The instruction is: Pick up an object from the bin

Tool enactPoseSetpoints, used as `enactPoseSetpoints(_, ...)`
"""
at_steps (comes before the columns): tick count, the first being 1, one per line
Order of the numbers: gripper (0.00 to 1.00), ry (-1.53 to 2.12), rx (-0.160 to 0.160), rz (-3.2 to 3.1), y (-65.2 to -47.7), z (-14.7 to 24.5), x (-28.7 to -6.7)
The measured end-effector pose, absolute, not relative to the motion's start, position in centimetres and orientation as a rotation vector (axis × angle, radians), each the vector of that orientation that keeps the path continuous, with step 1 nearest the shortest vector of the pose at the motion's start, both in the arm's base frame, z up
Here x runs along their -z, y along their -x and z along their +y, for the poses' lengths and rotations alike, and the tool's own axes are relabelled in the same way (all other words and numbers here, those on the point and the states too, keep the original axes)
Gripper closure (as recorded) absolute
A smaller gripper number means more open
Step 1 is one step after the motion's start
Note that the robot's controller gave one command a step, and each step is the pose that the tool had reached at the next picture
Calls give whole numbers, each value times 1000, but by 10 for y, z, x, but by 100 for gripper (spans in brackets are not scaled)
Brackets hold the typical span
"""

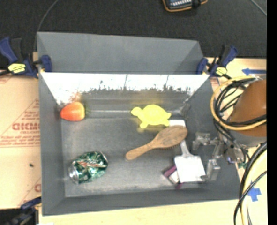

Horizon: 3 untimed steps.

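Grey bin's right wall (200,114) camouflages the hand (209,153) beside a white spatula (190,168); apart or together, cannot tell.

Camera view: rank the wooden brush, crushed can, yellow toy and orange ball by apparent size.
1. wooden brush, longest
2. crushed can and yellow toy: look about alike, not ranked
3. orange ball, smallest

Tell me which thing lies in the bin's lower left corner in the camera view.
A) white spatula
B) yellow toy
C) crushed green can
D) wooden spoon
C: the crushed green can lies in that corner; the wooden spoon lies in the middle and the white spatula at lower right.
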<state>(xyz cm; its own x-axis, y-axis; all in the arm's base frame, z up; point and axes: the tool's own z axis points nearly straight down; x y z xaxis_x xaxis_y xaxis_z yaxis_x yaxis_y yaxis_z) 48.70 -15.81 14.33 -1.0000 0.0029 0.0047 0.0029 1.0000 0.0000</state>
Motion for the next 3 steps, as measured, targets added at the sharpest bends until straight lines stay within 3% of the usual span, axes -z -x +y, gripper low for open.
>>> enactPoseSetpoints(1, 0, -4, -3, -3144, -489, -158, -147)
enactPoseSetpoints(2, 0, -243, -16, -3151, -489, -128, -76)
enactPoseSetpoints(3, 0, -369, -12, -3131, -481, -125, -129)
